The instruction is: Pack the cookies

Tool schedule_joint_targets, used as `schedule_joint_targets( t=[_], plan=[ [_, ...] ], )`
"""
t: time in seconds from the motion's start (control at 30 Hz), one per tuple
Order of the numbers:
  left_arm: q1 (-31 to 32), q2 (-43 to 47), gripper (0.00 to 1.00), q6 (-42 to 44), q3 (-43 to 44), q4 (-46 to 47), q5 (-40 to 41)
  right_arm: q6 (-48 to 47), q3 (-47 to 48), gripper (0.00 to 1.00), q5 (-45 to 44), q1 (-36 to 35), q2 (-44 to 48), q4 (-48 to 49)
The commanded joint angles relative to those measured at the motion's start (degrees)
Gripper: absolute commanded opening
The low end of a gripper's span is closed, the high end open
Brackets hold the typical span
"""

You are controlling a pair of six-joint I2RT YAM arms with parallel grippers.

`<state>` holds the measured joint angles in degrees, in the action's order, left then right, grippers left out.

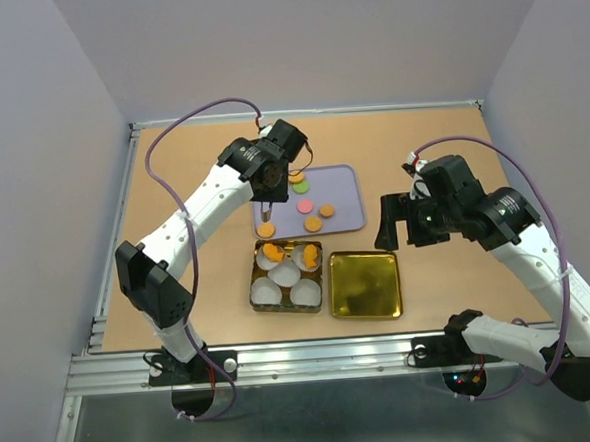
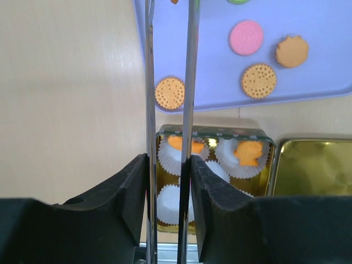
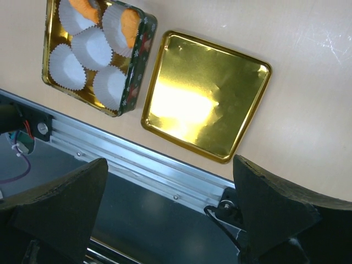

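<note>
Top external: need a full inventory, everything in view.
tray: 1, lilac, mid-table
cookies on tray: 6; four orange, one green, one pink
tin: 1, gold inside, just near of the tray
paper cups: 5, white, in the tin
cookies in cups: 2, orange, in the tin's two far cups
lid: 1, gold, on the table right of the tin
table: 1, tan
left gripper: 1, black, over the tray's near-left corner
right gripper: 1, black, open, right of the tray

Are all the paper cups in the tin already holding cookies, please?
No; only two cups hold orange cookies, while three sit empty in the tin.
</note>
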<state>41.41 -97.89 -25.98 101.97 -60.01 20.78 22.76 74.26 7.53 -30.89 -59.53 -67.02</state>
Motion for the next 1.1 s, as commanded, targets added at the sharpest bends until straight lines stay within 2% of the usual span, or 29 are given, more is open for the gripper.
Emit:
schedule_joint_targets(
  t=[0.0, 0.1, 0.27, 0.3, 0.33, 0.77, 1.07],
  plan=[
    [0.69, 6.82, 0.17, -0.47, -1.86, -3.98, -0.64, 0.70, 3.08, 1.00, 1.43, -0.57, 0.29, 2.95],
    [1.92, 11.04, 0.12, -1.79, -6.16, -3.89, -1.00, 1.49, 3.87, 1.00, 3.63, -0.66, -0.15, 3.13],
    [5.17, 18.60, 0.09, -6.10, -14.51, -3.54, -1.35, 2.11, 2.65, 1.00, 6.79, -0.57, 0.55, 3.66],
    [6.22, 19.74, 0.06, -6.54, -15.57, -3.28, -2.31, 2.20, 1.86, 1.00, 6.97, -0.66, 1.25, 3.57],
    [6.84, 21.84, 0.00, -7.24, -17.58, -2.58, -3.01, 2.20, 1.42, 1.00, 7.32, -0.66, 1.60, 3.39],
    [18.26, 31.87, 0.00, -15.50, -27.26, -3.01, -6.97, 2.28, -1.31, 1.00, 9.69, -0.57, 6.79, -0.74],
    [21.96, 36.80, 0.00, -19.02, -31.74, -3.98, -8.91, 2.20, -2.37, 1.00, 10.05, -0.57, 10.75, -3.63]
  ],
)
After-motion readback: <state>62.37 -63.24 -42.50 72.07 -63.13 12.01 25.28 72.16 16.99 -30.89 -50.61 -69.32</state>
